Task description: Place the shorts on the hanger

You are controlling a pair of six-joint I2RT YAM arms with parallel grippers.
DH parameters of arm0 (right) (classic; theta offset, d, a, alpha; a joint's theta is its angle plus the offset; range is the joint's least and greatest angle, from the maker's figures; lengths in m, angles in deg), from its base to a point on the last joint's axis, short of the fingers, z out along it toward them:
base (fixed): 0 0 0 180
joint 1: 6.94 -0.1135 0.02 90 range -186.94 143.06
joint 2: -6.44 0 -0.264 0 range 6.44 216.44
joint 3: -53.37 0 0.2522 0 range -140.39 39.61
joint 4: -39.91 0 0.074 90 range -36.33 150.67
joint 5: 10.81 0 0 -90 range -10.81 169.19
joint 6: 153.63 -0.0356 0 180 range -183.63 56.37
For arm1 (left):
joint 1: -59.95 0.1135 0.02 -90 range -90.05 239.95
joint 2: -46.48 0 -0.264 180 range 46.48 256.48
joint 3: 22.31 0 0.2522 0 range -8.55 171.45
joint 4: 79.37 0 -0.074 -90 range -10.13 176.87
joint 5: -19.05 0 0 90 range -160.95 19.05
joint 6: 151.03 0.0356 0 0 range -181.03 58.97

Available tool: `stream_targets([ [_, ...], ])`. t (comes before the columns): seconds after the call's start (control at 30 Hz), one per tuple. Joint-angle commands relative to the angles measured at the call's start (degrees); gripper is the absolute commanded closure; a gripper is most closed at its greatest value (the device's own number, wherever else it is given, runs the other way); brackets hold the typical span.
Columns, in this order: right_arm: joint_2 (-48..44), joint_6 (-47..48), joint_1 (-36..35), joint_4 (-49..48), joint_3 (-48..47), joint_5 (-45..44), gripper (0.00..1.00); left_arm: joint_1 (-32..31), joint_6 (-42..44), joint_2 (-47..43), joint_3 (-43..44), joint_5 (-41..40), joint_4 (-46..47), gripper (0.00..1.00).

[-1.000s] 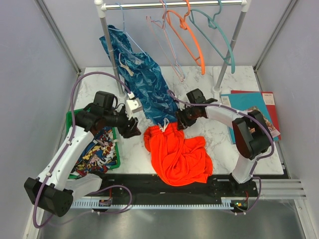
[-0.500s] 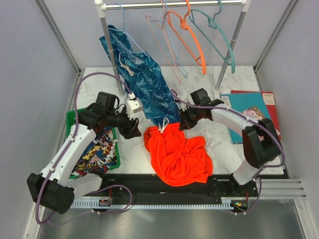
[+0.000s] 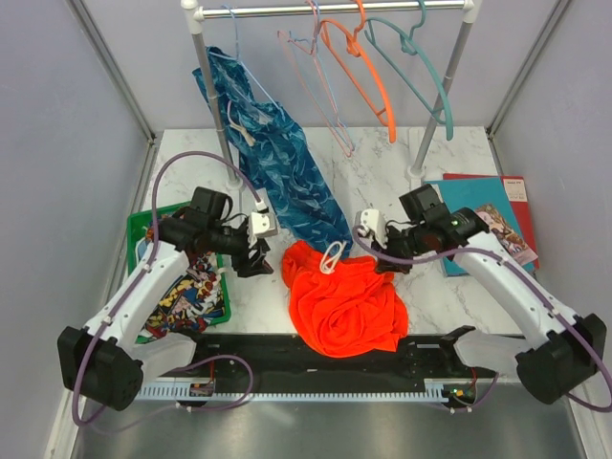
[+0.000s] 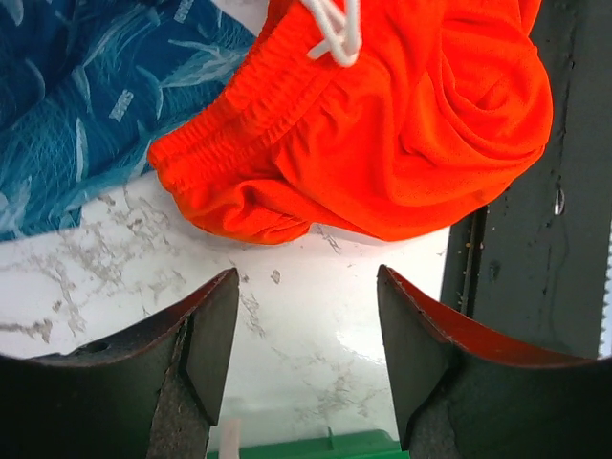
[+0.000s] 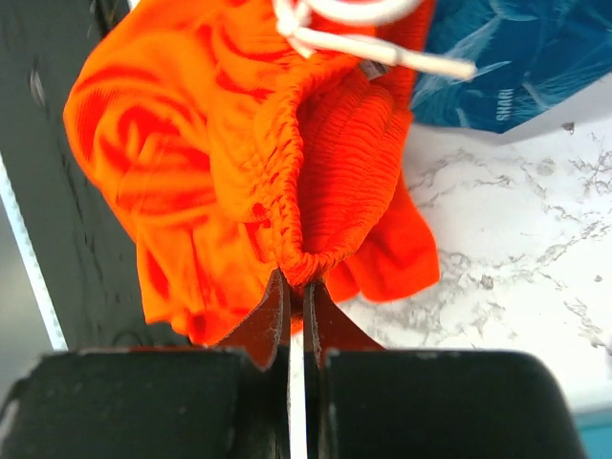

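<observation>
A blue patterned garment [image 3: 277, 163] is hanging from the rail [image 3: 335, 10] at the back left, its hem trailing onto the marble worktop [image 3: 382, 177]. An orange hanger [image 3: 371, 84] and a pale pink hanger [image 3: 323, 91] are hanging alongside. A comic-print cloth [image 3: 182, 292] is lying in a green tray [image 3: 227, 301] at the left, and teal and red books [image 3: 469, 194] are lying at the right.

Matt mesh-cloth shorts [image 4: 382, 124], glossy marble-look table [image 4: 316, 325], smooth plastic hanger [image 3: 445, 115], shiny metal rail [image 3: 335, 10]

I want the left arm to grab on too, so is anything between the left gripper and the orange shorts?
Nothing visible. Only bare marble table lies between the open left gripper and the waistband of the shorts; the blue garment sits off to one side.
</observation>
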Motion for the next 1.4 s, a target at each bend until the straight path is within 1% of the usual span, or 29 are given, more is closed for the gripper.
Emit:
stream_targets([
  [0.0,-8.2,19.3,-2.2,13.0,1.3,-2.7,1.00,-2.3,12.9,4.4,1.8,3.9,1.3,0.33],
  [0.07,-11.7,23.6,-4.8,15.2,2.5,-4.9,1.00,-4.4,15.4,8.2,3.9,2.1,1.2,0.34],
  [0.13,-13.6,24.2,-8.2,15.3,3.5,-8.5,1.00,-8.5,15.5,11.0,5.8,-0.3,1.9,0.35],
  [0.17,-14.8,24.3,-9.2,15.3,4.4,-9.3,1.00,-10.0,14.6,13.9,8.2,-1.1,2.3,0.35],
  [0.2,-15.1,24.1,-10.2,15.4,5.0,-10.7,1.00,-12.7,11.9,15.8,9.5,-1.7,2.8,0.35],
  [0.27,-16.4,24.4,-11.8,15.3,7.1,-11.9,1.00,-15.0,9.0,20.7,13.5,-2.8,4.1,0.37],
  [0.33,-17.9,25.5,-12.8,14.9,9.0,-14.2,1.00,-17.7,5.4,23.7,16.0,-3.6,5.0,0.37],
  [0.37,-19.7,25.9,-13.2,14.3,10.9,-14.9,1.00,-18.4,4.6,25.3,18.2,-4.0,5.3,0.37],
  [0.5,-23.3,27.1,-14.4,13.4,13.7,-17.3,1.00,-21.0,2.4,32.7,22.7,-4.9,6.5,0.34],
  [0.53,-23.5,26.6,-14.7,13.3,13.9,-17.4,1.00,-21.4,1.9,33.9,23.7,-6.1,6.9,0.32],
  [0.6,-23.6,26.1,-14.7,13.3,13.9,-17.3,1.00,-22.2,0.7,36.3,26.6,-8.5,7.7,0.32],
  [0.63,-23.7,25.9,-14.8,13.1,13.9,-17.3,1.00,-22.8,-0.3,38.6,28.5,-11.3,8.1,0.32],
  [0.7,-24.2,25.9,-14.9,13.0,13.9,-17.3,1.00,-23.2,-1.8,40.7,29.7,-13.6,8.8,0.32],
  [0.77,-24.6,25.8,-15.0,13.2,13.9,-17.3,1.00,-23.4,-3.4,43.3,30.7,-17.6,10.3,0.31],
  [0.83,-24.9,25.7,-15.1,13.3,14.1,-17.1,1.00,-23.9,-4.0,45.2,32.0,-20.7,10.0,0.28],
  [0.93,-25.5,25.1,-15.2,13.3,14.3,-17.0,1.00,-25.1,-3.5,47.5,32.0,-21.5,9.2,0.25],
  [1.03,-26.3,24.8,-15.2,13.5,14.2,-17.4,1.00,-26.8,-3.3,49.1,31.4,-21.5,6.9,0.26],
  [1.1,-27.0,24.1,-15.2,13.8,14.1,-17.4,1.00,-27.2,-3.1,49.2,31.0,-20.3,4.8,0.31],
  [1.13,-27.5,23.8,-15.1,14.3,13.9,-17.1,1.00,-27.4,-2.7,48.8,30.9,-18.3,4.0,0.46],
  [1.2,-27.9,22.8,-15.2,14.3,13.7,-17.4,1.00,-27.3,-3.2,45.3,30.4,-16.5,2.8,0.65],
  [1.23,-28.4,21.8,-15.2,14.3,13.5,-17.6,1.00,-27.3,-3.7,43.6,29.5,-14.6,2.9,0.82],
  [1.27,-28.6,21.1,-15.1,14.2,13.2,-18.3,1.00,-27.1,-4.1,41.7,29.0,-13.6,2.9,0.90],
  [1.3,-28.7,20.1,-15.1,13.7,13.1,-18.7,1.00,-27.1,-5.6,37.1,28.5,-13.0,2.8,0.97],
  [1.37,-29.0,14.8,-15.1,11.5,12.1,-20.1,1.00,-27.0,-6.9,32.3,27.6,-12.6,2.8,0.98],
])
